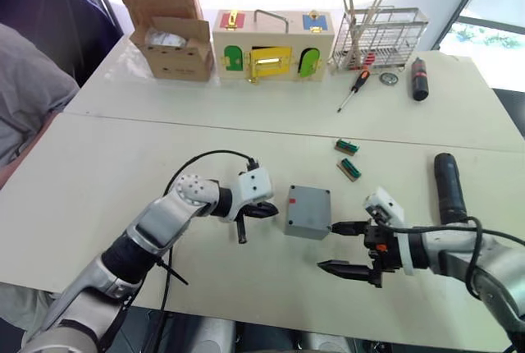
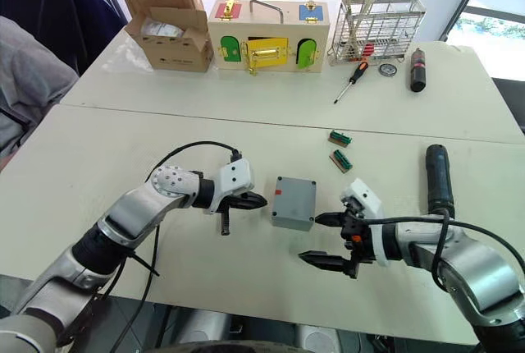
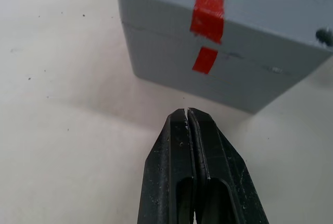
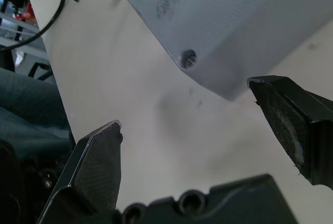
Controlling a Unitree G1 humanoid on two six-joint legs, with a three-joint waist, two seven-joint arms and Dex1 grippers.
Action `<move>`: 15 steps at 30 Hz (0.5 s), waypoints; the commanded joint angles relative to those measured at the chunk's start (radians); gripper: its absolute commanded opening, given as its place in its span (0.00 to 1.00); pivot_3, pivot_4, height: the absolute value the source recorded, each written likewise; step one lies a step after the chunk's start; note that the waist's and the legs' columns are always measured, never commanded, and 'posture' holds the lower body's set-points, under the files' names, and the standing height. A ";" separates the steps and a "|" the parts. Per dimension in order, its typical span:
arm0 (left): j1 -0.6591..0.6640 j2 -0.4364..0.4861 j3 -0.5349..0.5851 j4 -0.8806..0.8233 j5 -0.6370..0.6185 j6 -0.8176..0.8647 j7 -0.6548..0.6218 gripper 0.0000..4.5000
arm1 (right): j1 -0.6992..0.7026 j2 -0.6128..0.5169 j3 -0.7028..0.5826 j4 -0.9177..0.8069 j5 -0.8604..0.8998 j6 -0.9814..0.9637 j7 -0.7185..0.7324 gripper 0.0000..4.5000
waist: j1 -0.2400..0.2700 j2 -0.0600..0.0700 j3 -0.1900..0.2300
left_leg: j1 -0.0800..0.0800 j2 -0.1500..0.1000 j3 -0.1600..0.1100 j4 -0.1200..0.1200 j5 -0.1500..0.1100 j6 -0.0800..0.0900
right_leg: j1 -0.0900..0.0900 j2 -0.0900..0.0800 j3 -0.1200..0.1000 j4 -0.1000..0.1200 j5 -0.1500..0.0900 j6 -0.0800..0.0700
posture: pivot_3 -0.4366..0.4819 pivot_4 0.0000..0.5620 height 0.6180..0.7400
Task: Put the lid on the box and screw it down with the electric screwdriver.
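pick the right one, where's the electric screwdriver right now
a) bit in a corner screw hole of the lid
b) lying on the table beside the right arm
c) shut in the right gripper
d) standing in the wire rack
b, the electric screwdriver lies flat on the table beside the right arm, while the right gripper is open and holds nothing.

Bright backlit glare; soft shadows

We see the lidded box (image 1: 308,212) on the worktop (image 1: 98,172) between both pincers: left pincer (image 1: 264,210) closed just beside it, right pincer (image 1: 338,248) spread wide, upper finger near the box.
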 commanded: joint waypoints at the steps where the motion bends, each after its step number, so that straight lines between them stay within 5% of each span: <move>1: -0.048 -0.060 -0.007 0.056 0.027 -0.071 -0.007 0.00 | 0.000 0.017 0.002 -0.061 0.038 0.016 -0.032 0.99 | 0.000 0.000 0.000 | 0.000 0.000 0.000 0.000 0.000 0.000 | 0.000 0.000 0.000 0.000 0.000 0.000 | 0.48 0.27 1.00; 8: -0.130 -0.190 0.028 0.261 0.106 -0.187 0.066 0.00 | 0.001 0.031 -0.010 -0.077 0.042 0.027 -0.091 0.99 | -0.003 0.000 0.000 | 0.000 -0.001 0.000 0.000 0.000 0.000 | 0.000 0.000 0.000 0.001 0.000 0.000 | 0.48 0.27 1.00; 15: -0.072 -0.048 0.048 0.149 0.160 -0.174 0.029 0.00 | -0.021 -0.100 -0.068 0.024 -0.047 -0.072 -0.040 0.99 | -0.013 0.000 0.000 | 0.000 0.000 0.000 0.000 0.000 0.000 | -0.002 0.001 0.000 0.003 0.000 0.000 | 0.48 0.27 1.00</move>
